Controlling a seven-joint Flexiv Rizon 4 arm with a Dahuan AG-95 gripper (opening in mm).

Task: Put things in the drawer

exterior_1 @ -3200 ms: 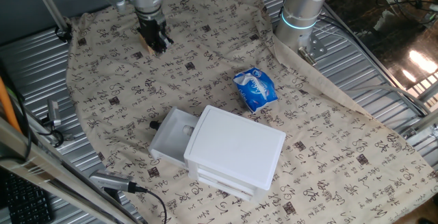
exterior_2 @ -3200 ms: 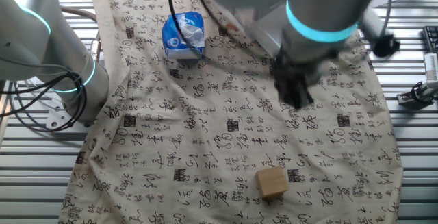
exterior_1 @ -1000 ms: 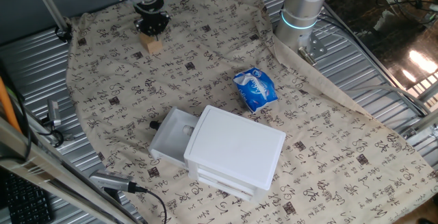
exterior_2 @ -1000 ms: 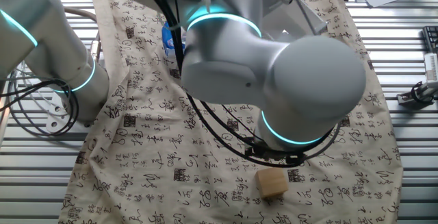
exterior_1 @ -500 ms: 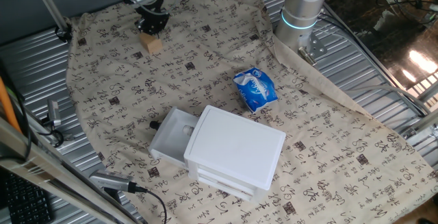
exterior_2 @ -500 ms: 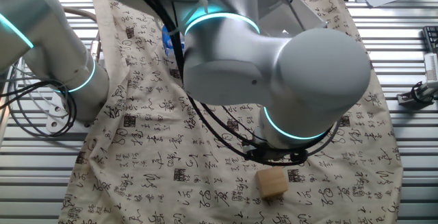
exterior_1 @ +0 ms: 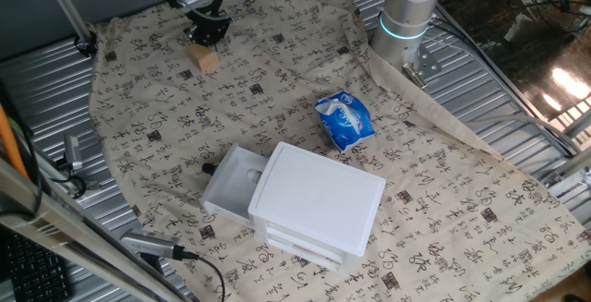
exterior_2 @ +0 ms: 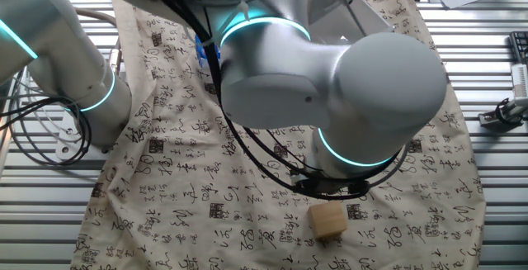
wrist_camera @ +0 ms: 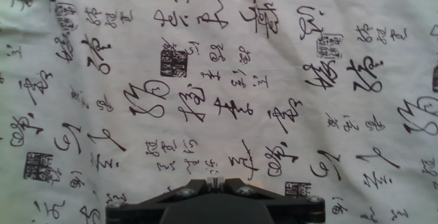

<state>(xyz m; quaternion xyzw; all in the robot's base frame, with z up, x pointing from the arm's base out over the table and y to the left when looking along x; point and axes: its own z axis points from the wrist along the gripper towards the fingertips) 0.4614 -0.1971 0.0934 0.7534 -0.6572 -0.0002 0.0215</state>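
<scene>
Calligraphy-printed cloth [exterior_1: 277, 80] covers the table. Gripper [exterior_1: 209, 34] hangs just above the wooden block [exterior_1: 204, 58]; jaws are closed. Drawer [exterior_1: 228, 184] stands open, well apart. Risk, judged: misaligned descent nudges the block or snags cloth.

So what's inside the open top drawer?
The drawer isn't bare: plain white floor, a small pale object lying in the part that shows. Its back part sits under the white unit's top, so that stays hidden.

Reaching low with the gripper [exterior_1: 209, 34] pointing straight downward, wrist bulking directly above it; fingers shut together.
</scene>
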